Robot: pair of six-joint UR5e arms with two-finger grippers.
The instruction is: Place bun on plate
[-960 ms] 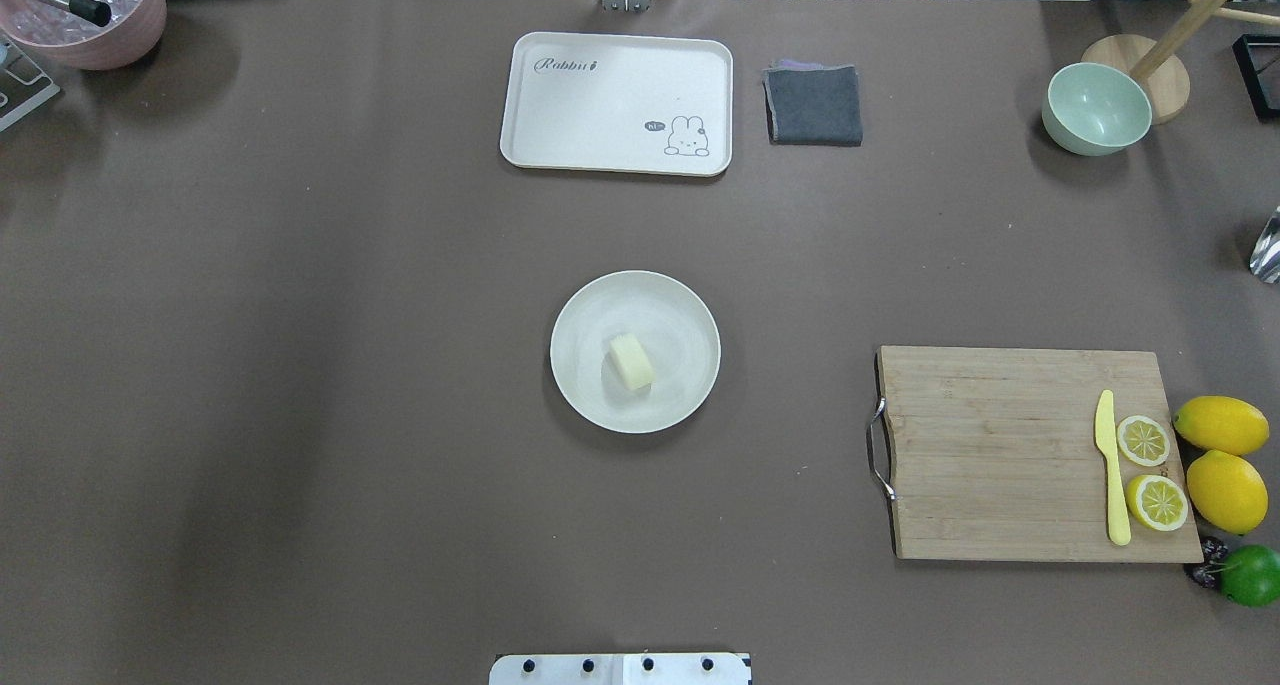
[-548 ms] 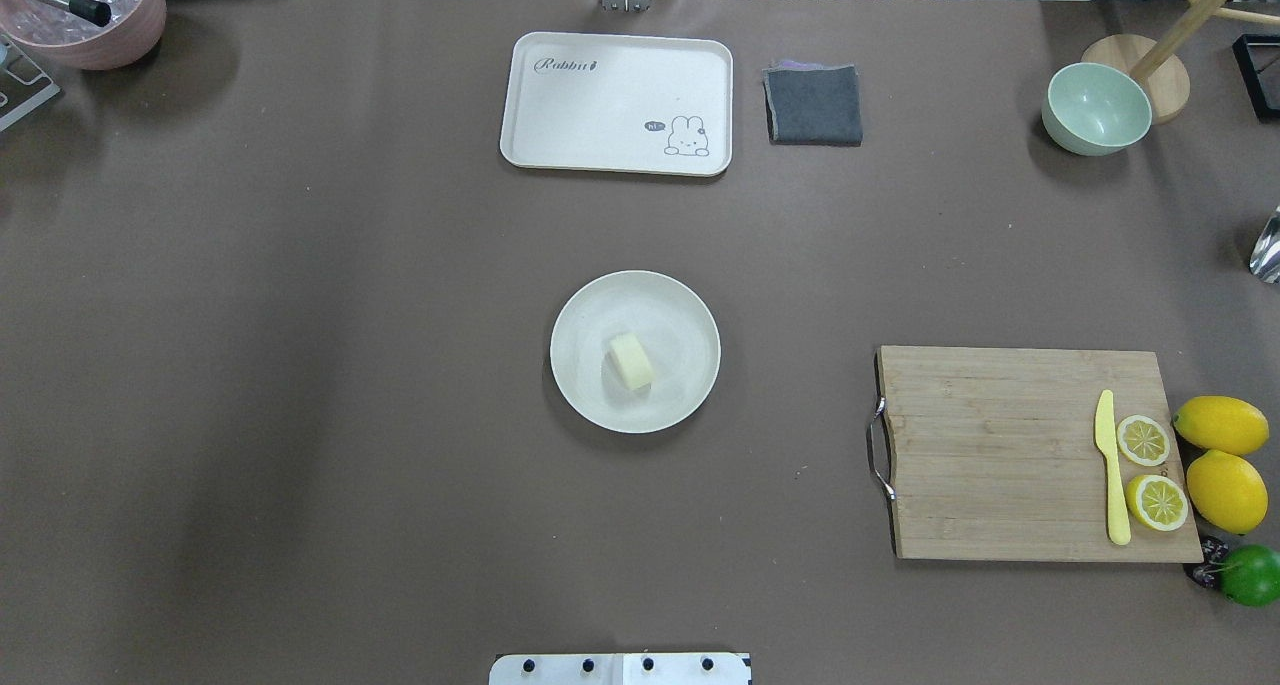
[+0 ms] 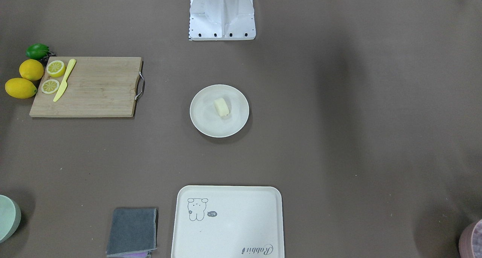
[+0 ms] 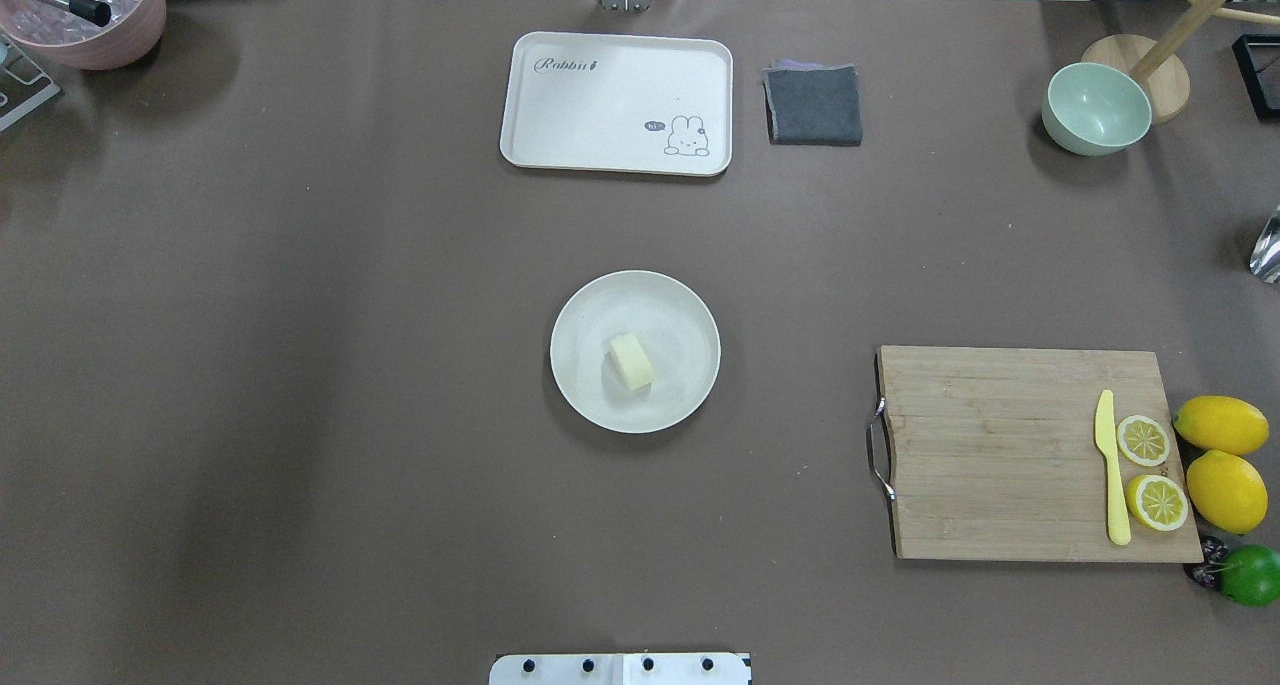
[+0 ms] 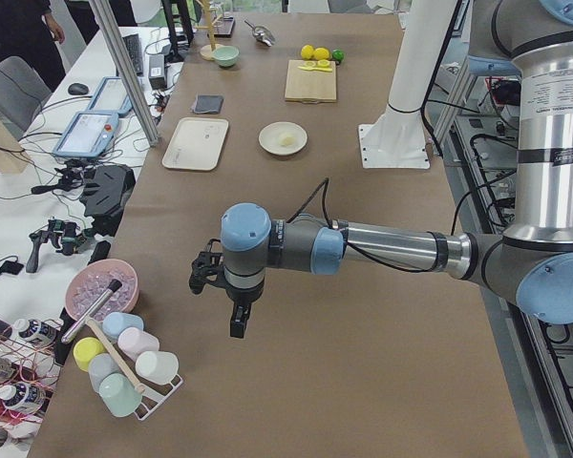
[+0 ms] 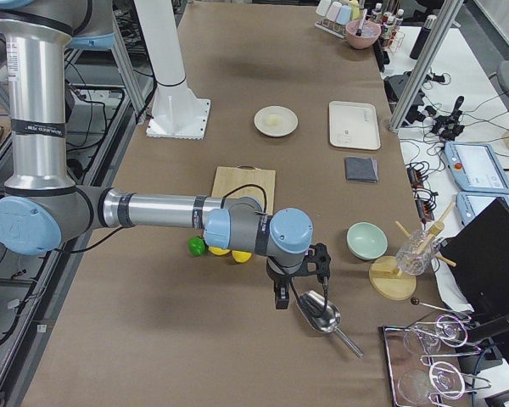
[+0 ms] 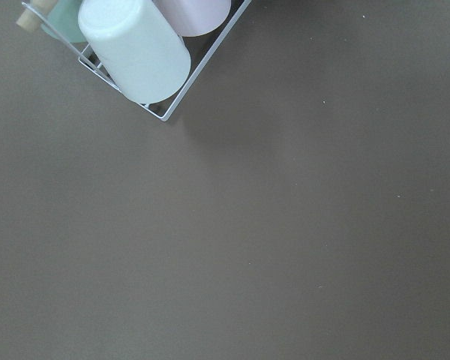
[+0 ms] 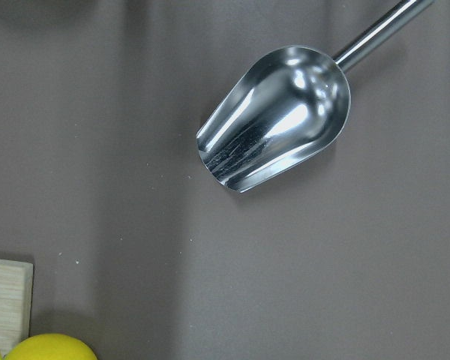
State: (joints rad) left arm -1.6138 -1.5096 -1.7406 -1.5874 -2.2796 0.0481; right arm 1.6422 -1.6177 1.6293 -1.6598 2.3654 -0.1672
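The pale cream bun (image 4: 631,361) lies on its side near the middle of the round cream plate (image 4: 683,310) at the table's centre; the front view shows the same bun (image 3: 221,107) on that plate (image 3: 205,119). No gripper touches either. The left gripper (image 5: 222,301) hangs far off at the table's left end near a cup rack, seen only in the left side view. The right gripper (image 6: 300,285) hovers at the right end over a metal scoop, seen only in the right side view. I cannot tell whether either is open or shut.
A rabbit tray (image 4: 617,103) and grey cloth (image 4: 814,105) lie at the far edge. The cutting board (image 4: 1000,455) with a yellow knife (image 4: 1110,465), lemon halves (image 4: 1143,440) and whole lemons (image 4: 1222,425) is at the right. A green bowl (image 4: 1095,108), metal scoop (image 8: 277,116) and cup rack (image 7: 135,52) stand at the ends.
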